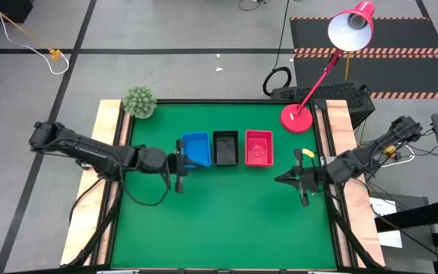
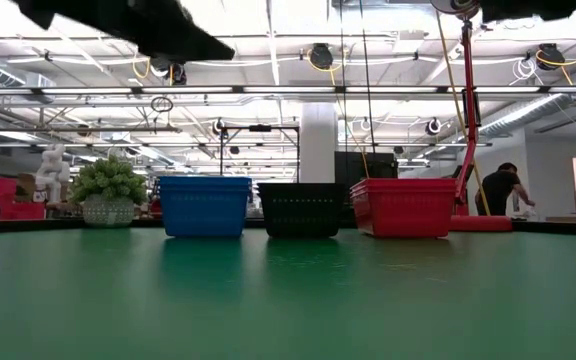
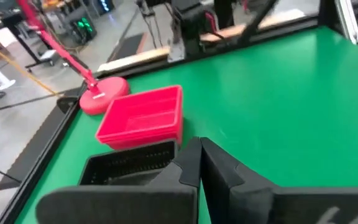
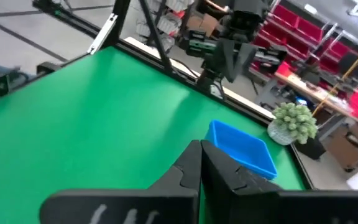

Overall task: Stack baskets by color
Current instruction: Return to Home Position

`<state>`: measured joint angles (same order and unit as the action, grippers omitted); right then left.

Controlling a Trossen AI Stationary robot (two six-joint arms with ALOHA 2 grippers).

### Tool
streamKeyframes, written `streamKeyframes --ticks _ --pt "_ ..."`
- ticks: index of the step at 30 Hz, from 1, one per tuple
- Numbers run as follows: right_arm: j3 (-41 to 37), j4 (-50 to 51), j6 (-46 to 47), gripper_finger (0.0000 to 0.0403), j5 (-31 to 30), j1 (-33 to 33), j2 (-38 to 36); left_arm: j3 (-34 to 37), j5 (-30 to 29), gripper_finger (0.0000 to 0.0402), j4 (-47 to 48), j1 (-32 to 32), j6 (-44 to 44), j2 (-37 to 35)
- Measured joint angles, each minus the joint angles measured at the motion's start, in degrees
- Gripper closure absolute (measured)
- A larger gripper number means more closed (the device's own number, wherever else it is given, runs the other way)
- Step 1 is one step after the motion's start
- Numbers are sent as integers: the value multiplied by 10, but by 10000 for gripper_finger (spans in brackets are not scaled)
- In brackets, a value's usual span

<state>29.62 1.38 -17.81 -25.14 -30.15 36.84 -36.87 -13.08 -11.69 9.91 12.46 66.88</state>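
Note:
Three basket stacks stand side by side on the green table: blue (image 1: pixel 196 148), black (image 1: pixel 225 148) and red (image 1: pixel 258 148), each resting on its bottom. The low view shows them in a row: blue (image 2: pixel 204 206), black (image 2: pixel 301 209), red (image 2: pixel 403 207). My left gripper (image 1: pixel 187 162) hovers shut and empty at the blue stack's near left corner, high above the table; its fingertips (image 3: pixel 194 149) point toward the black stack (image 3: pixel 129 165) and red stack (image 3: pixel 145 118). My right gripper (image 1: pixel 278 180) is shut and empty, raised right of and nearer than the red stack, facing the blue stack (image 4: pixel 244 148).
A red desk lamp's round base (image 1: pixel 296 119) stands at the far right corner, its stem leaning over the edge. A small potted plant (image 1: pixel 139 101) sits at the far left corner. The near half of the green mat (image 1: pixel 219 221) is bare. A person stands in the room beyond (image 2: pixel 498 190).

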Motion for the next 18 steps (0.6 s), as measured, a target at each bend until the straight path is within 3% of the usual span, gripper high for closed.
streamKeyframes --ticks 9,18 --pt "-89 -112 -55 403 86 59 -38 129 36 398 -82 -37 -2 -111" --pt "-160 -186 -57 403 121 138 -43 207 36 392 -80 -47 -6 -244"
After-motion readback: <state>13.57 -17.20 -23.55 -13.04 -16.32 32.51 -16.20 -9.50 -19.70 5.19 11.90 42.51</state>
